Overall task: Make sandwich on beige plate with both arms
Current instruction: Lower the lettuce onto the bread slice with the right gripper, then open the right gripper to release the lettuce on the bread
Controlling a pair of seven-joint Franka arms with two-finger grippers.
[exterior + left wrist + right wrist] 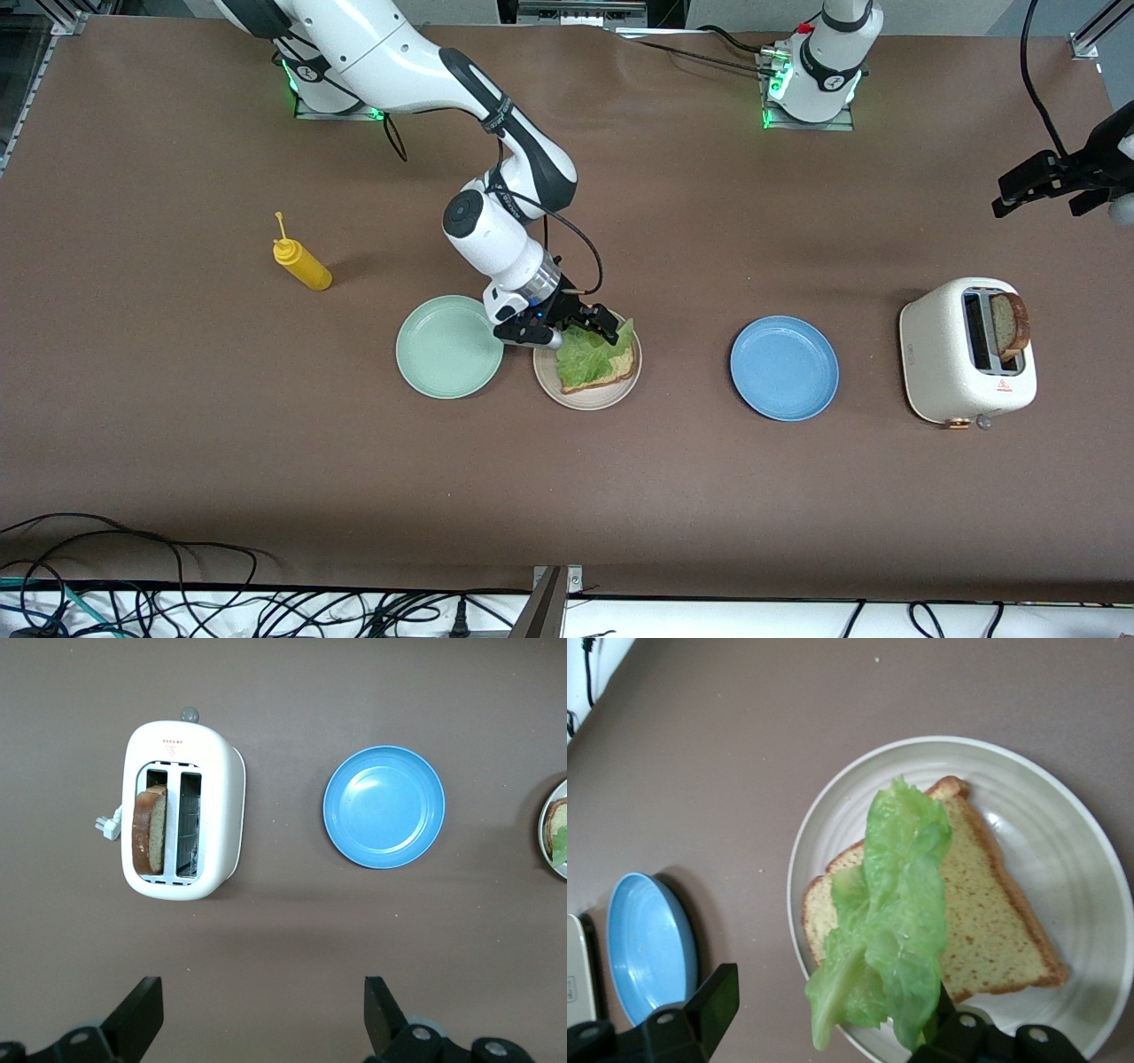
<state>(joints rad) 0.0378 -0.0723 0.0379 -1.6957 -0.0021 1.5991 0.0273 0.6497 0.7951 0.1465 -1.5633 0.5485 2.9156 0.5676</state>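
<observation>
brown paper covers the worktop (pixel 177 425), with loose cables along its edge nearest the front camera and the two arm bases lit green along the edge farthest from it.

the beige plate (pixel 592 399) sits mid-worktop between a mint plate (pixel 443 350) and a blue plate (pixel 784 368). on it lies one bread slice (pixel 992 912) with a lettuce leaf (pixel 899 904) draped across it; no second slice is on top. the leaf hides much of the bread, and one end of it hangs past the crust toward the plate's rim.

the right tool (pixel 571 326) is low over the plate's edge farthest from the front camera, its fingers spread apart. in the right wrist view one finger (pixel 713 1001) stands clear of the leaf, while the other is half hidden under the leaf's end, so i cannot tell whether it touches the leaf.

the left tool (pixel 1045 182) waits in the air toward the left arm's end of the worktop, its arm mostly cut off by the frame. its fingers (pixel 137 1014) stand wide apart with nothing between them, over bare worktop near the toaster (pixel 966 354).

a second slice (pixel 149 828) stands upright in one toaster slot, only its upper part showing; the other slot looks dark and bare.

a yellow squeeze bottle (pixel 303 261) stands toward the right arm's end, apart from the plates.
</observation>
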